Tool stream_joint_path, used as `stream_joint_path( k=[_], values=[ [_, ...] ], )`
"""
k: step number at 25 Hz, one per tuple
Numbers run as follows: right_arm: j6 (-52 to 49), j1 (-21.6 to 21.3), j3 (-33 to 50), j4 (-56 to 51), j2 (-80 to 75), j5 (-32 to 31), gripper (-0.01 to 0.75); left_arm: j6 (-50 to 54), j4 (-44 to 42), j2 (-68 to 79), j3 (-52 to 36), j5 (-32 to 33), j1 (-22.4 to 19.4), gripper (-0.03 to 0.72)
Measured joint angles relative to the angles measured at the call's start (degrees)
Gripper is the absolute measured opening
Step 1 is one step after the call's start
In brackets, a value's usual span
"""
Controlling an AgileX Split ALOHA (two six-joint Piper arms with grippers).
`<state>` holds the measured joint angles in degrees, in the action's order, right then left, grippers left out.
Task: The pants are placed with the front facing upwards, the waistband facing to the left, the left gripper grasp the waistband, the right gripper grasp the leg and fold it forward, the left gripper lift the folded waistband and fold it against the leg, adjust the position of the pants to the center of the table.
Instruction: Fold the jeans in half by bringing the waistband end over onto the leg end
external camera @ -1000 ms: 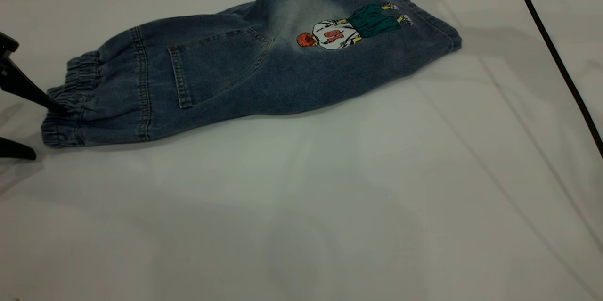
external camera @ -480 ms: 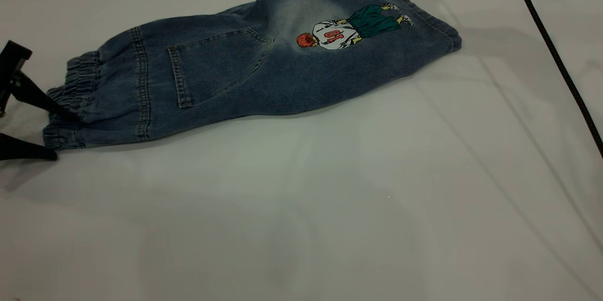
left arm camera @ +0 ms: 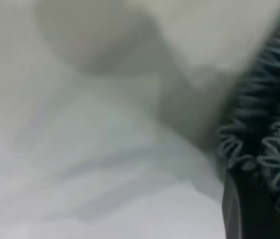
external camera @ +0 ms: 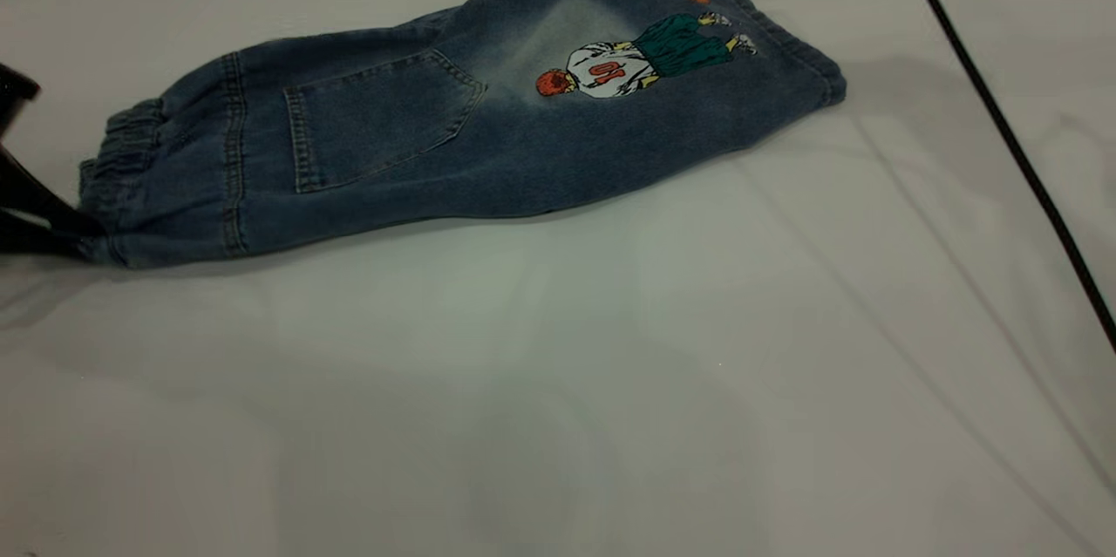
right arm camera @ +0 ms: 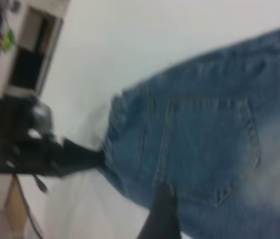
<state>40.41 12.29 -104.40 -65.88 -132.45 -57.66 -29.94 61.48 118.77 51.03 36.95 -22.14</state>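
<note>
The pants [external camera: 488, 130] lie folded lengthwise on the white table [external camera: 558, 383], back side up, with a pocket and the cartoon player showing. The leg [external camera: 697, 60] points to the far right. The gathered waistband [external camera: 118, 160] is at the left. My left gripper [external camera: 83, 239] reaches in from the left edge, shut on the waistband's near corner. The left wrist view shows the ruffled waistband [left arm camera: 269, 144] against one dark finger [left arm camera: 249, 209]. In the right wrist view, one finger [right arm camera: 162, 214] of my right gripper hovers above the pants [right arm camera: 214, 134] near the pocket, and the left gripper [right arm camera: 92, 157] is at the waistband.
A black cable [external camera: 1003, 130] runs diagonally across the table's right side. The cable casts long faint shadows to the right of the pants. Shelving and clutter [right arm camera: 25, 50] stand beyond the table's far side in the right wrist view.
The left gripper's fingers, spread apart around the waistband before, have come together on its near corner. The pants and the black cable have shifted slightly to the left.
</note>
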Motion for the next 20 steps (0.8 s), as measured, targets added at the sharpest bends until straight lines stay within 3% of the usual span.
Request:
stream_joint_path(
  k=[13, 20],
  values=[
    [0.61, 14.8, 0.0, -5.24, -10.91, 8.11, 0.56, 8.05, -15.05, -19.36, 0.0, 9.49, 0.0, 0.096],
    [1.65, 20.95, 0.0, -6.2, -13.6, 8.35, 0.56, 8.24, -16.7, -30.15, 0.0, 11.72, 0.0, 0.096]
  ],
)
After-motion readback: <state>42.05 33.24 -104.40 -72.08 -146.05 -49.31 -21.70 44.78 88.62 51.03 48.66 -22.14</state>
